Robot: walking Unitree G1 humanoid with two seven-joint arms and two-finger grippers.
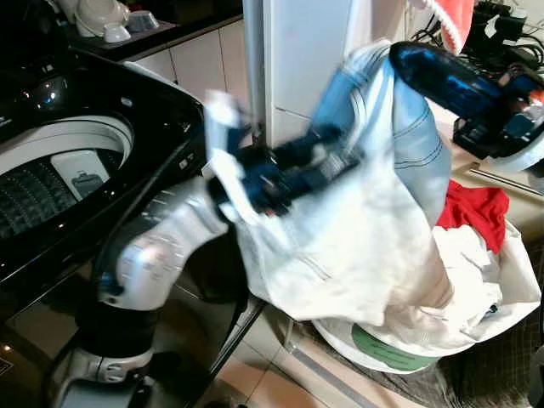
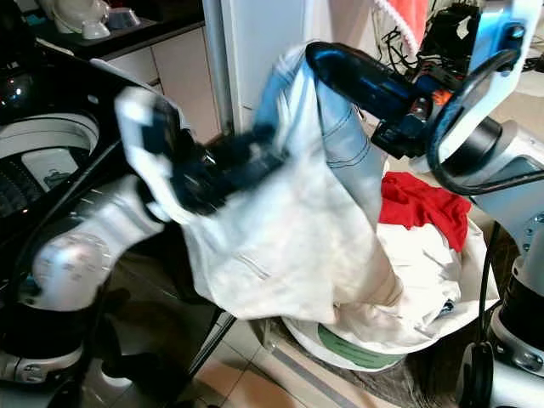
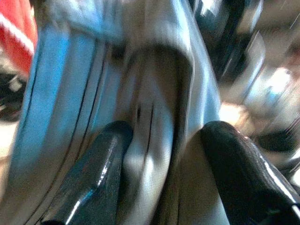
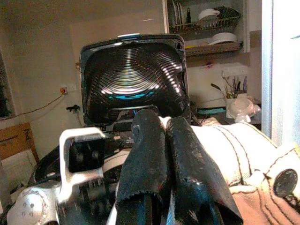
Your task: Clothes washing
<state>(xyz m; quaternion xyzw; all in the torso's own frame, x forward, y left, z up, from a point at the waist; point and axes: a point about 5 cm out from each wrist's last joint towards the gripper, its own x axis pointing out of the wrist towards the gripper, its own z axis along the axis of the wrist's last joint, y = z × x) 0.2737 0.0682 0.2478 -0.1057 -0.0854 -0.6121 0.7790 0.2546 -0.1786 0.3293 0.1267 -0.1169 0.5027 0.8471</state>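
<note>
Jeans: pale blue-and-white jeans [image 1: 357,212] hang in the air between my two grippers, above the basket and just to the right of the washer's front corner. The lower cloth droops down to the laundry pile.
Left gripper: my left gripper [image 1: 280,170] is up at the left edge of the jeans. In the left wrist view its two black fingers [image 3: 93,178] stand apart with folds of denim bunched between them; the picture is blurred, but I take it as open around the cloth, not yet gripping it.
Right gripper: my right gripper [image 2: 327,64] is at the top of the jeans, higher than the left. In the right wrist view its fingers [image 4: 150,159] are pressed together, with the waistband and a metal button [image 4: 285,183] just beside them; whether cloth is pinched between the tips I cannot tell.
Basket: a white laundry basket [image 1: 382,353] sits on the tiled floor below the jeans, heaped with white cloth and a red garment [image 1: 476,208] at its far side.
Washer: a black top-loader, its drum opening [image 1: 59,178] uncovered, on my left; its lid [image 4: 133,79] stands raised behind.
Edges: the washer's right rim [image 1: 183,127] lies near the jeans' left edge; a white upright panel [image 1: 297,51] stands close behind them.
Room: open floor shows between washer and basket.
</note>
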